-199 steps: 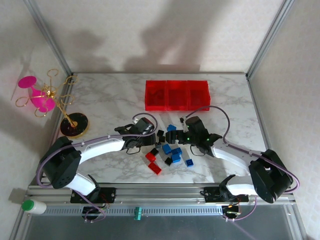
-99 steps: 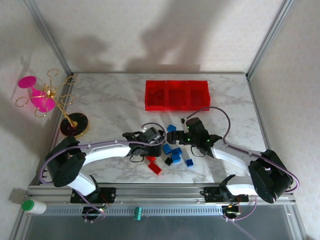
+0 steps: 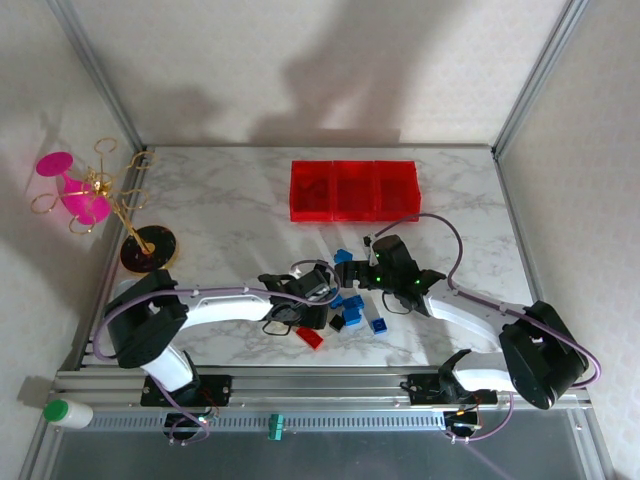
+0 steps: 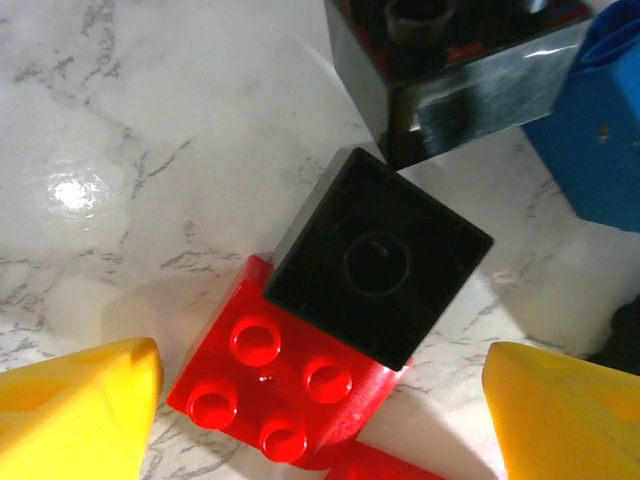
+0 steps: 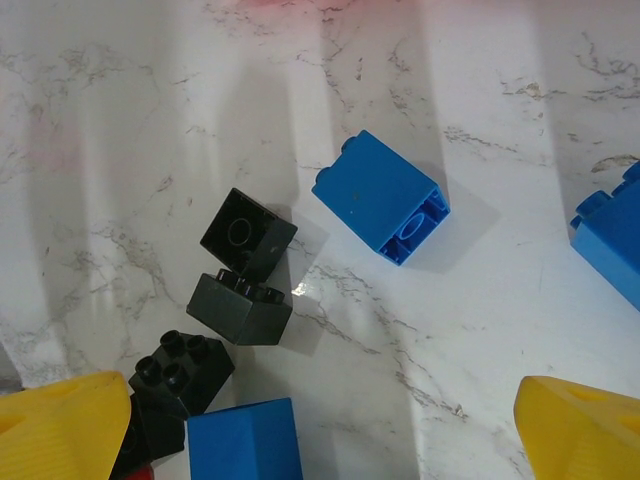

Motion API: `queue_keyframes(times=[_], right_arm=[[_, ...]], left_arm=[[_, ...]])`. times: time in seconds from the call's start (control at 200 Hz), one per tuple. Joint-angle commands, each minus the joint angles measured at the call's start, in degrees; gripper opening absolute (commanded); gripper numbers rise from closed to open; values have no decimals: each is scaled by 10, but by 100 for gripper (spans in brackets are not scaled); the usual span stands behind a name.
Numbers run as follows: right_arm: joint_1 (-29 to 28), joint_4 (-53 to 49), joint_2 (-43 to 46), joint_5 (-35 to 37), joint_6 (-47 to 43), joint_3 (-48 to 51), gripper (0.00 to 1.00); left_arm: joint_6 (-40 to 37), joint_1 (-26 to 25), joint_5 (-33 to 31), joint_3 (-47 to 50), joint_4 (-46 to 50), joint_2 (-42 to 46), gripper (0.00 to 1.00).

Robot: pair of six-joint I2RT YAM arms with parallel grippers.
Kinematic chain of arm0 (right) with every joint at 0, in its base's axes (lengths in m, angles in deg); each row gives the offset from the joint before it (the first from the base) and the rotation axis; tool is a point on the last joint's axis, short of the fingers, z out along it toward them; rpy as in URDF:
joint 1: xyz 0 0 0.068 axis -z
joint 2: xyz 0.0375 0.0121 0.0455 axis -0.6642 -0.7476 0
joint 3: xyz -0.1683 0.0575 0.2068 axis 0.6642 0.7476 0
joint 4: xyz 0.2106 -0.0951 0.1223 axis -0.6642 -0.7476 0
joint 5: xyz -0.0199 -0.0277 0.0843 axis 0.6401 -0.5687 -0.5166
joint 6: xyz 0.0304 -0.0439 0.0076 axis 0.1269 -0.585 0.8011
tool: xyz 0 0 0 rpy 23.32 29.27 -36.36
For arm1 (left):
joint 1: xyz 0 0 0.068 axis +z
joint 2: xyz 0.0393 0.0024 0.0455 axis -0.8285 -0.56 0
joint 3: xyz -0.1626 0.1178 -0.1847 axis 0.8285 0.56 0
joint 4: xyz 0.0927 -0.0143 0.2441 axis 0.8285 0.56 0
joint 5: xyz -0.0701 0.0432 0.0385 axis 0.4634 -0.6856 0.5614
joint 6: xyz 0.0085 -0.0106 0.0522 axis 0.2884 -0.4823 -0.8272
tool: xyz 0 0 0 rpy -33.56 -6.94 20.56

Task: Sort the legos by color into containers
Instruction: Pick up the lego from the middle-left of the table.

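Legos [image 3: 350, 303]: likely light, rigid, slick bricks, heaped mid-table; containers [image 3: 354, 214] at 12 o'clock. Left gripper [image 4: 320, 420] wide astride red brick [image 4: 262, 395]; right gripper [image 5: 320, 430] wide. Best pinched on flat sidewalls.

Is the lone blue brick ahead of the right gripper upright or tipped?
Tipped: the small blue plastic brick lies sideways, its hollow underside showing.

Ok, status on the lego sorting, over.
Left gripper open over red brick. Right gripper open over blue brick. Black brick crowds the red one's corner.
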Motion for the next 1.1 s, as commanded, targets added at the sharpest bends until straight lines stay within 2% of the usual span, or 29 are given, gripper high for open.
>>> queue_keyframes(times=[0.0,0.586,0.851,1.096], right_arm=[[1,-5,13,16,10,7,99],[6,-1,14,12,12,9,99],[11,2,19,4,16,6,99],[32,5,28,-26,17,-11,99]], left_arm=[[7,-3,-30,1,9,-13,82],[28,-1,-55,16,1,-14,56],[31,6,-77,9,20,19,56],[11,38,-112,-22,72,75,57]])
